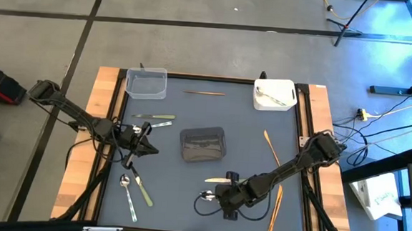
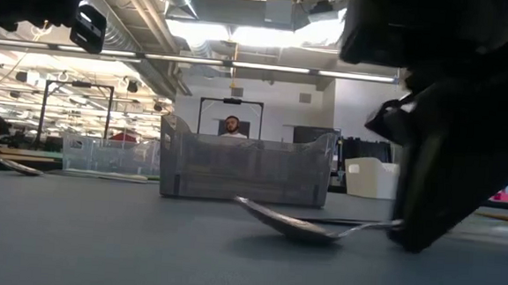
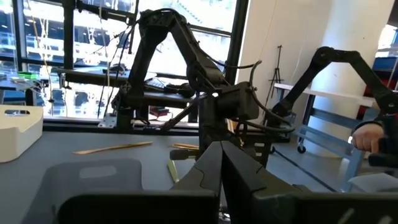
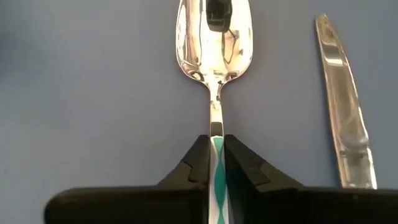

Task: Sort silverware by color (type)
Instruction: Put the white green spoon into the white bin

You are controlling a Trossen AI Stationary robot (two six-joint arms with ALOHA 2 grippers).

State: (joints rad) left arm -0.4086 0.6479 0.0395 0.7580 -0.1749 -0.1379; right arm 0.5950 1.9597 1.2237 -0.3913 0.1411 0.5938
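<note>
Fingers of the right gripper are pinched on the handle of a silver spoon lying flat on the worktop, near its front edge. Lift straight up so the bowl does not drag into the knife just beside it. Open room lies toward the dark grey tub at the centre. Left gripper hangs closed and empty above the worktop's left side, near more silverware.

Shiny silver spoon with teal-and-white patterned handle, dark grey tub, white tub
</note>
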